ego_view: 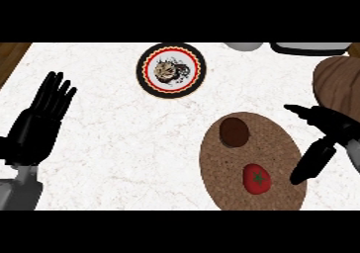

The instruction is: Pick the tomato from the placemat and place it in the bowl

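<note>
Left hand [38, 121] at left edge, fingers straight, upright, resting. Bowl [171, 69] upper centre: black rim, red ring, mottled pattern inside; no legible writing. Placemat [279, 143], cork, lower edge cut off. Dark brown object [234, 132] on it, unidentifiable. Tomato [256, 178] on placemat, untouched. Right hand [323, 141] spread wide just beside tomato, holding nothing, partly cut off at right edge.

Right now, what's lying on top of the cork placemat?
On the placemat lie the red tomato with its green stem and a dark brown round object. The right hand covers the mat's right edge.
</note>
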You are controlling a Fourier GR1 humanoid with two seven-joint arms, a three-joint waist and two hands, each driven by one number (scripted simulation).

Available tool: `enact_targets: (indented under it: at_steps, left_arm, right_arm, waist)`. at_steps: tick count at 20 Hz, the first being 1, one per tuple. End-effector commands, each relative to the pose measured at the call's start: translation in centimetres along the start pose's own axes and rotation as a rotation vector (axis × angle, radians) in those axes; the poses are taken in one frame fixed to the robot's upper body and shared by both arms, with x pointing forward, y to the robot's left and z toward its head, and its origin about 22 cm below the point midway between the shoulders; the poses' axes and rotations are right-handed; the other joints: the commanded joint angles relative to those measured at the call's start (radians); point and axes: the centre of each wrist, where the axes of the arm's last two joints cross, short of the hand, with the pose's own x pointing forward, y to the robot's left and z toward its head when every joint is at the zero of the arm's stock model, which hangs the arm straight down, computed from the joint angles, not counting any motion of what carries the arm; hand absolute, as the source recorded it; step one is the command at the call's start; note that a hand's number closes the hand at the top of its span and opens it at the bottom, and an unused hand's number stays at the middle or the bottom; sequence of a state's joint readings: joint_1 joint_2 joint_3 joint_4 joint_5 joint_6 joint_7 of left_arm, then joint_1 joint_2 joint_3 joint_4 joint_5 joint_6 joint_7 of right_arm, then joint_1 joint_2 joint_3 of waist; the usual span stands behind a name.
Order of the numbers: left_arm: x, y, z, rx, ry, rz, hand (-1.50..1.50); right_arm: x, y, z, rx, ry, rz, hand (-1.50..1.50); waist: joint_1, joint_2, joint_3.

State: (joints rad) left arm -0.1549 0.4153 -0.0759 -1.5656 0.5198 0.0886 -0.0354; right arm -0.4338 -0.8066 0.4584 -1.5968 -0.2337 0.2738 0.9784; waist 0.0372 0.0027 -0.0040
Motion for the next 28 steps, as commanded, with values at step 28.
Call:
enact_targets:
  at_steps: [28]
  left_arm:
    - [-0.6,0.9,1.4,0.034,-0.001,0.005,0.00]
  right_arm:
    - [2.0,8.9,1.8,-0.040,0.027,0.036,-1.50]
  waist:
    - [-0.038,-0.005,0.004]
